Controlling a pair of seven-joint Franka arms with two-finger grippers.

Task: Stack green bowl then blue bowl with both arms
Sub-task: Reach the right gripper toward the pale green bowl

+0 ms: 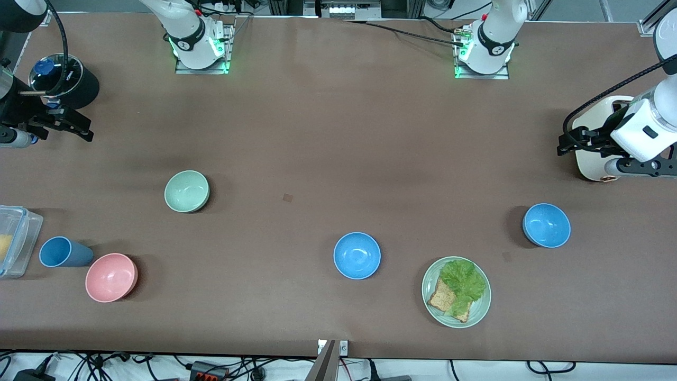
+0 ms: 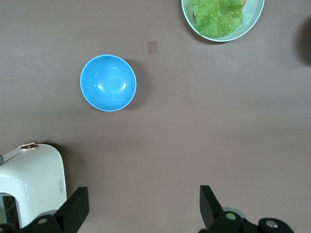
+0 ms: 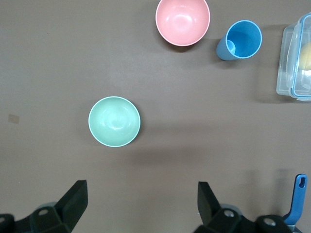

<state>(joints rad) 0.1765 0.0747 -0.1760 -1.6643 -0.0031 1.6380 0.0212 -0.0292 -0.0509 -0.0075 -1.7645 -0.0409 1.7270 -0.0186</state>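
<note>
On the table, nothing is stacked yet; both arms are parked high at the table ends.

Risks:
- Two identical blue bowls are present: one near the plate of lettuce and toast point(image 1: 456, 292), mid-table point(image 1: 357, 255), one toward the left arm's end point(image 1: 546, 225). The wrong one could be picked, or both arms could be sent to the same bowl.
- Order could be swapped; green is meant to go first.
- A thin rim pinch could slip, or a bowl could be tipped, if the jaws are brought down off-centre.
- Toaster point(image 1: 595, 153) sits under the left gripper; it could be clipped on descent.

Positions:
- Right gripper point(image 1: 84, 128): fingers spread wide, nothing held, over the right arm's end beside the black pot point(image 1: 66, 82). Green bowl point(image 1: 186, 191) lies well apart from it, nearer the front camera and toward table centre; pink bowl point(image 1: 111, 277) and blue cup point(image 1: 62, 252) lie nearer still.
- Left gripper point(image 1: 563, 144): fingers spread wide, empty, over the toaster's edge. The closer blue bowl is nearer the front camera than it and well apart.
</note>
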